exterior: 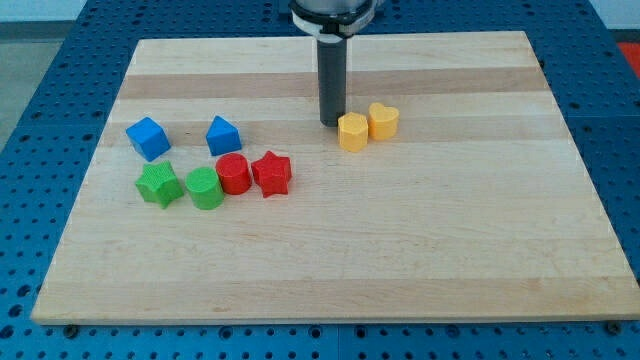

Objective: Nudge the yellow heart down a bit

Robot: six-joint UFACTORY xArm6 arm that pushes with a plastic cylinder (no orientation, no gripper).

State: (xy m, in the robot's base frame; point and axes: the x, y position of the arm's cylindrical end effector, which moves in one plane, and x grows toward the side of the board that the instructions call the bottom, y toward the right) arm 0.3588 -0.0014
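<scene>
from where i stand, the pale wooden desk (330,270) carries a blue plastic cube at the view's left and a blue plastic triangular block just to its right. below them sits a row: a green plastic star (158,185), a green plastic cylinder (205,188), a red plastic cylinder (234,173) and a red plastic star (271,173), packed close together.

further right, the straight dark rod (331,80) comes down from the view's top, and my tip (331,122) rests on the board just to the left of a yellow plastic hexagon-like block (353,132), very near it or touching; i cannot tell which. the yellow plastic heart (383,121) stands against that block's right side, slightly higher in the view, well apart from the left-hand cluster.

there are no jaws here, only the bare rod, holding nothing.

the heart looks light, stiff and smooth, so it should slide easily and may spin if pushed off-centre. there is no gripping it; i'd judge the place to press is the middle of its upper edge. its lobes seem to face the view's top, but its long axis is hard to make out.
</scene>
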